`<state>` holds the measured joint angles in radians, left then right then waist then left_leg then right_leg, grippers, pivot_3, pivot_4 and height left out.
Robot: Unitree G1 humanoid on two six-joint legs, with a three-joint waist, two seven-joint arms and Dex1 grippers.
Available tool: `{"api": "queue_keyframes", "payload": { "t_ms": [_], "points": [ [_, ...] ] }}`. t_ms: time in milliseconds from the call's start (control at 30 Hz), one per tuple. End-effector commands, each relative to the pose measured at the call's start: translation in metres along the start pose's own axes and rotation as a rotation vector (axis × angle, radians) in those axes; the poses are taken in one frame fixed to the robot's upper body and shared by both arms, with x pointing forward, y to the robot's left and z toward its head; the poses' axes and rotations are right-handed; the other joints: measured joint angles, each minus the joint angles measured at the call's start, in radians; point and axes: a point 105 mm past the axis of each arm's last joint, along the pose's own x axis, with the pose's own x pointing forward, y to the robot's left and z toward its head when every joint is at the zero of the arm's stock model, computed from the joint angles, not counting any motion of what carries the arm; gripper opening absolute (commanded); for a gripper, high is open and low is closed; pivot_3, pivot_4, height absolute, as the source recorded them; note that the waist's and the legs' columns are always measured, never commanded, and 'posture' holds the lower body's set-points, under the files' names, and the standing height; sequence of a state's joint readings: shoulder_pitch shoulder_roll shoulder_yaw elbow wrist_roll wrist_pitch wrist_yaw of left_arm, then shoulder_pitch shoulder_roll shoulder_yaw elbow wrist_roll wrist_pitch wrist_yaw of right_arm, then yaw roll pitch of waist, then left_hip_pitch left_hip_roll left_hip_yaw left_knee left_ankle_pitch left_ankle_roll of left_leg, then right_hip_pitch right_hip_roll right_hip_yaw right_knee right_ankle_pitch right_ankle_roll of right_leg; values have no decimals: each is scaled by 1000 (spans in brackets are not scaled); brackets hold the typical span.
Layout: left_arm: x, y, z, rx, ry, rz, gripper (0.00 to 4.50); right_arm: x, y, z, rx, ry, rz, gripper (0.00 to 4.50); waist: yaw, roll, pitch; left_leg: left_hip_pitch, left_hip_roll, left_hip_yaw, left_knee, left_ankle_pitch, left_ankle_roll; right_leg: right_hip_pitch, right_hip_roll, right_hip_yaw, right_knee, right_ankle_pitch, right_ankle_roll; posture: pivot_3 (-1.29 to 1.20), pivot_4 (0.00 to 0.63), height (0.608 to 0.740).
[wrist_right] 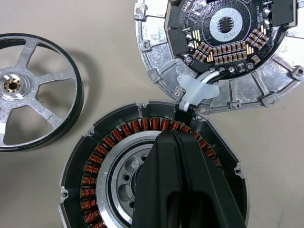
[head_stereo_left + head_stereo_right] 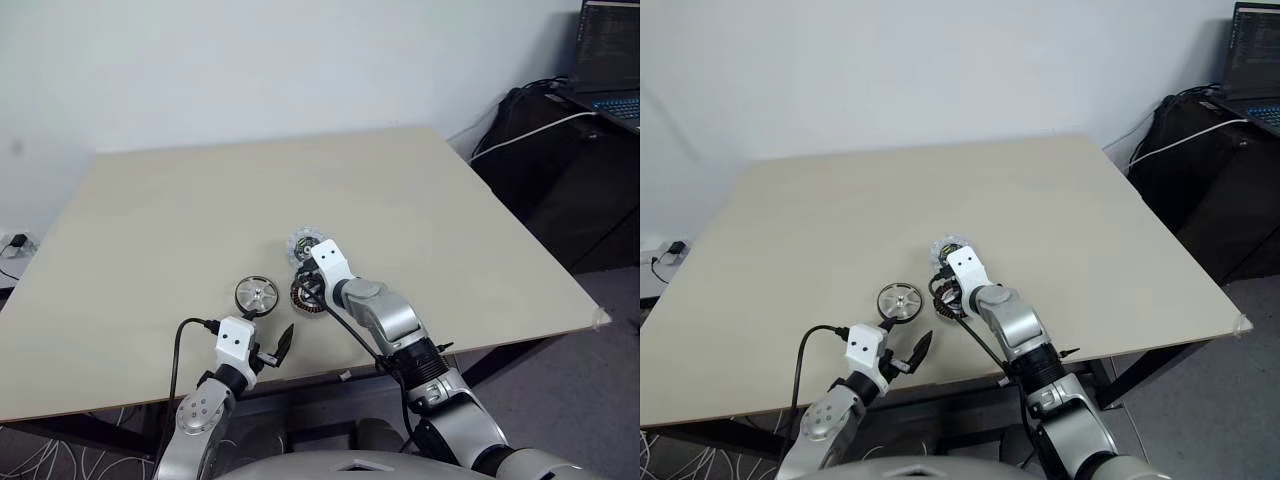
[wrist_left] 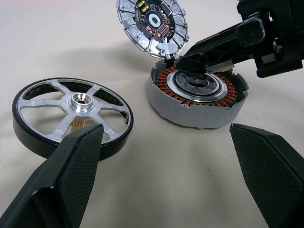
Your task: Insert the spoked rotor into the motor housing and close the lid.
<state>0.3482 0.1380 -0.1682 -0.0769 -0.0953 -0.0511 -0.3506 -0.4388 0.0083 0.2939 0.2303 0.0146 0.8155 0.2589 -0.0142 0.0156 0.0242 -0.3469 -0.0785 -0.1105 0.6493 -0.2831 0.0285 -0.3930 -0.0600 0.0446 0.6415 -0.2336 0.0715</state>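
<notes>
So far you have nothing seated: the spoked rotor (image 1: 33, 92) lies at the motor housing's (image 3: 197, 97) nine o'clock, the lid (image 1: 223, 52) open at its twelve, the left gripper (image 3: 168, 175) spread wide and empty, the right gripper (image 1: 183, 180) closed, empty, over the hub.

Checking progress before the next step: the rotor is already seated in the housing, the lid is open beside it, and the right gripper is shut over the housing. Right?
Not quite. The rotor is not in the housing; it lies flat on the table beside it, as the left wrist view shows. The rest holds: the lid is open next to the housing, and the right gripper is shut over the housing.
</notes>
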Motion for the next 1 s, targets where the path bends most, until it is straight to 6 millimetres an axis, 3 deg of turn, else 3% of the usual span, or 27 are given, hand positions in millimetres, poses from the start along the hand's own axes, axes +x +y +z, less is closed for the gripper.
{"api": "queue_keyframes", "payload": {
  "t_ms": [33, 467, 667, 867, 1000],
  "points": [
    [3, 0, 13, 4, -51, -4, 4500, -2, 1, 5, 7, -15, 5, 24, 0, 0, 0, 0, 0, 0, 0, 0, 0, 0, 0, 0, 0, 0, 0, 0, 0, 740],
    [3, 0, 12, 0, -50, -10, 4500, -12, 11, 1, 4, -22, 53, 24, 1, 0, 0, 0, 0, 0, 0, 0, 0, 0, 0, 0, 0, -2, 2, 0, 0, 740],
    [4, 0, 11, -5, -49, -10, 4500, -19, 1, 27, 1, -246, -10, 24, 0, 0, 0, 0, 0, 0, 0, 0, 0, 0, 0, 0, 0, -3, 4, 0, 0, 740],
    [5, 0, 11, -4, -49, -14, 4500, -22, 18, 28, -40, -266, 68, 24, 1, 0, 0, 0, 0, 0, 0, 0, 0, 0, 0, 0, 0, -3, 4, 0, 0, 740],
    [6, -1, 12, 0, -51, -15, 4500, -18, 18, 23, -40, -236, 64, 24, 1, 0, 0, 0, 0, 0, 0, 0, 0, 0, 0, 0, 0, -3, 4, 0, 0, 740]
  ]
}}
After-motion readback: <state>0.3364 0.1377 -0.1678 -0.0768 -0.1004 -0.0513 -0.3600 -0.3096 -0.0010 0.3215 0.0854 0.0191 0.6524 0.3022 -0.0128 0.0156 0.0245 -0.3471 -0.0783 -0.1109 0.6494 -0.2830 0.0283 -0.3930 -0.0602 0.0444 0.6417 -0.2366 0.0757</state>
